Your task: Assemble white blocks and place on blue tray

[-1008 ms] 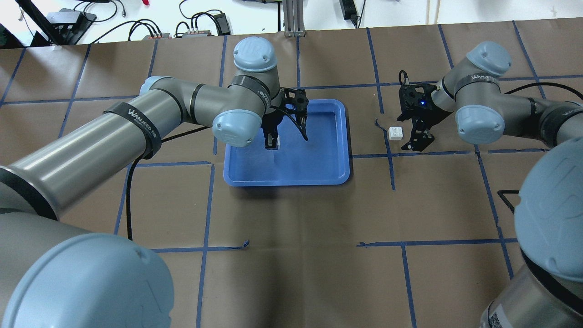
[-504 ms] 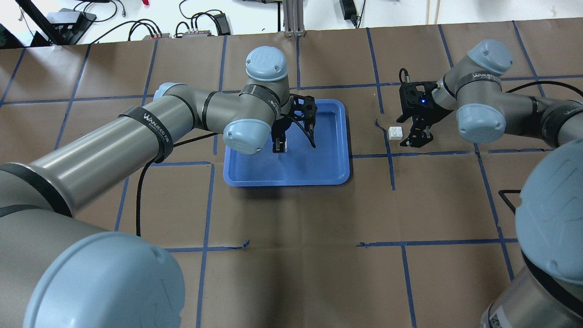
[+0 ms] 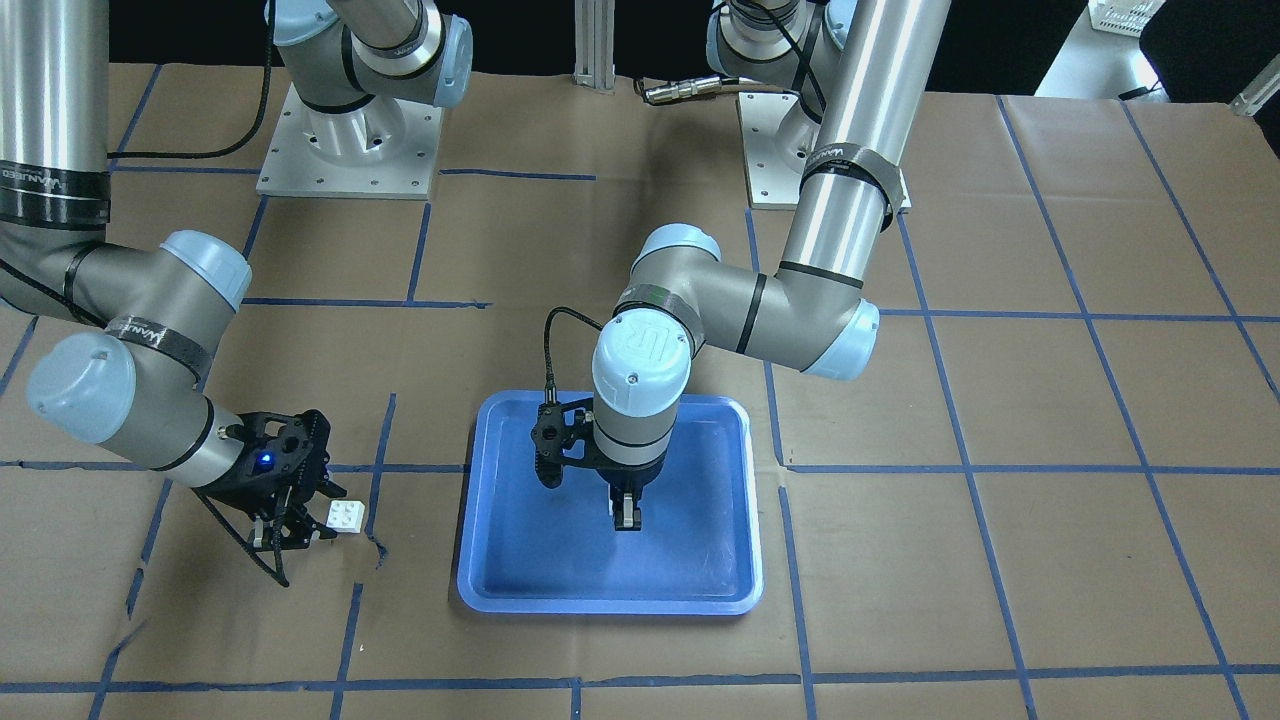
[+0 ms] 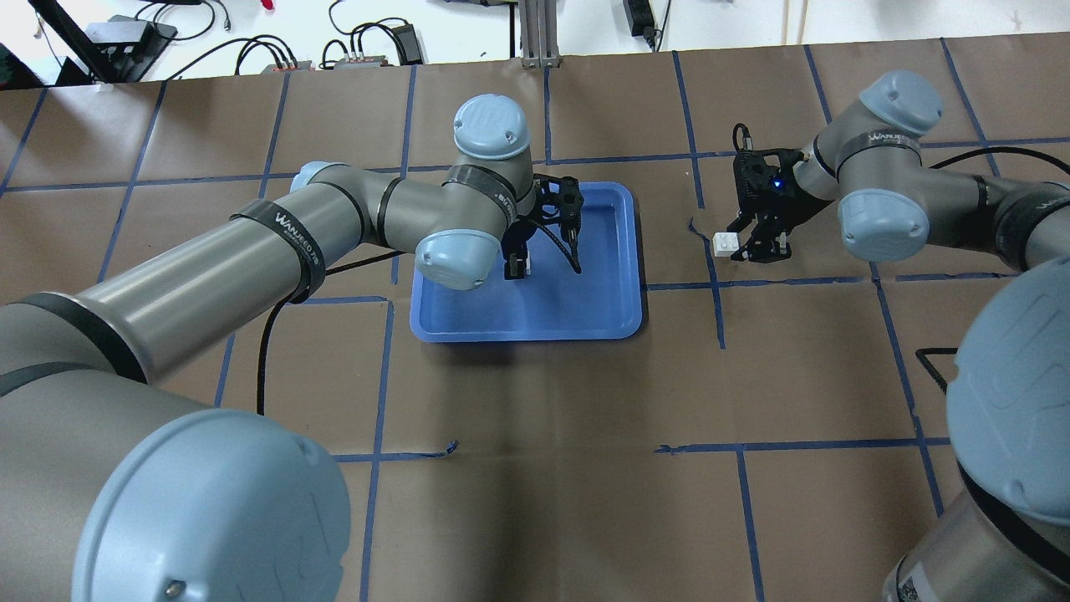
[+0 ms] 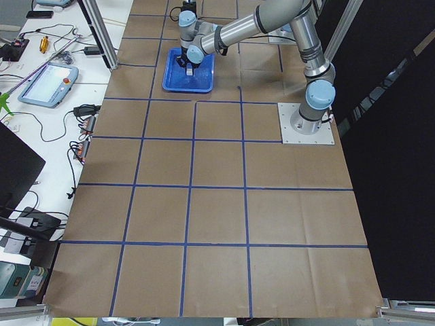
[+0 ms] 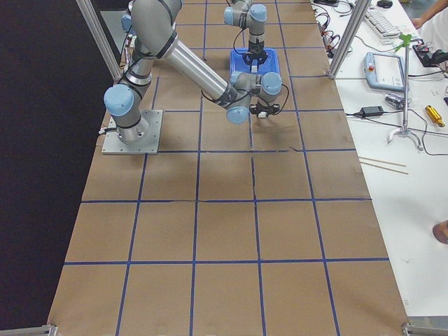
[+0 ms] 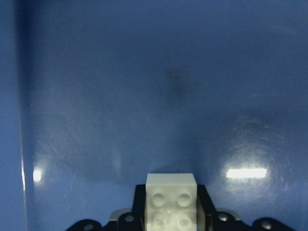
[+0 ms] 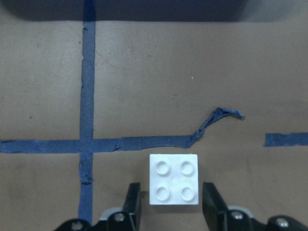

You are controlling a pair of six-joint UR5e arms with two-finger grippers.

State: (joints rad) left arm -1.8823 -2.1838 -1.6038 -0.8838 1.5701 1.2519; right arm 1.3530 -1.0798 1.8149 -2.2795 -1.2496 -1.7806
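The blue tray (image 4: 527, 333) lies at mid-table; it also shows in the front view (image 3: 600, 603). My left gripper (image 4: 516, 269) hangs low over the tray's middle, shut on a white 2x2 block (image 7: 171, 202), also visible in the front view (image 3: 627, 517). A second white 2x2 block (image 4: 726, 244) sits studs-up on the brown paper to the right of the tray. My right gripper (image 4: 756, 251) is open just behind it. In the right wrist view the block (image 8: 173, 179) lies between the two fingers (image 8: 132, 202), with a gap on each side.
The table is covered in brown paper with a blue tape grid. A curled, loose bit of tape (image 8: 219, 115) lies just beyond the free block. The arm bases (image 3: 345, 150) stand at the robot's side of the table. Cables and boxes (image 4: 359, 50) lie past the far edge.
My left gripper has carried its white block rightward toward the tray's middle. My right gripper has stayed at the free block, and its open fingers are now closing around it.
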